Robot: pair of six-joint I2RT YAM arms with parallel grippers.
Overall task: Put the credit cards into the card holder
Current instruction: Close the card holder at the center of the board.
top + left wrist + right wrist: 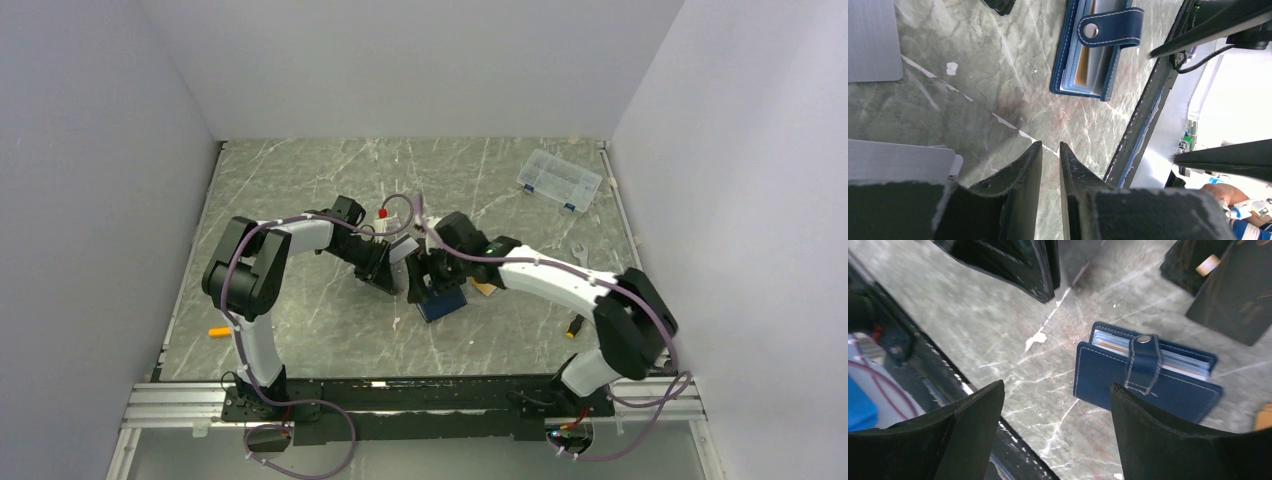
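Note:
The navy card holder (pixel 443 301) lies on the marble table with its snap tab fastened. It also shows in the left wrist view (pixel 1093 50) and the right wrist view (pixel 1148 375). Edges of an orange-gold card (pixel 1080 75) and pale cards show inside it. Two silver-grey cards (pixel 870 40) (pixel 898 160) lie flat on the table near my left gripper (pixel 1050 146), whose jaws are nearly together with nothing between them. My right gripper (pixel 1055 387) is wide open and empty just above the holder's near edge. In the top view the left gripper (pixel 385 268) and the right gripper (pixel 435 275) are close together.
A clear plastic organiser box (pixel 560 180) sits at the back right. An orange pen (pixel 219 332) lies front left and a small yellow-black piece (pixel 575 326) front right. An orange-tan thing (pixel 487 288) lies right of the holder. Black blocks (pixel 1233 295) stand behind the holder.

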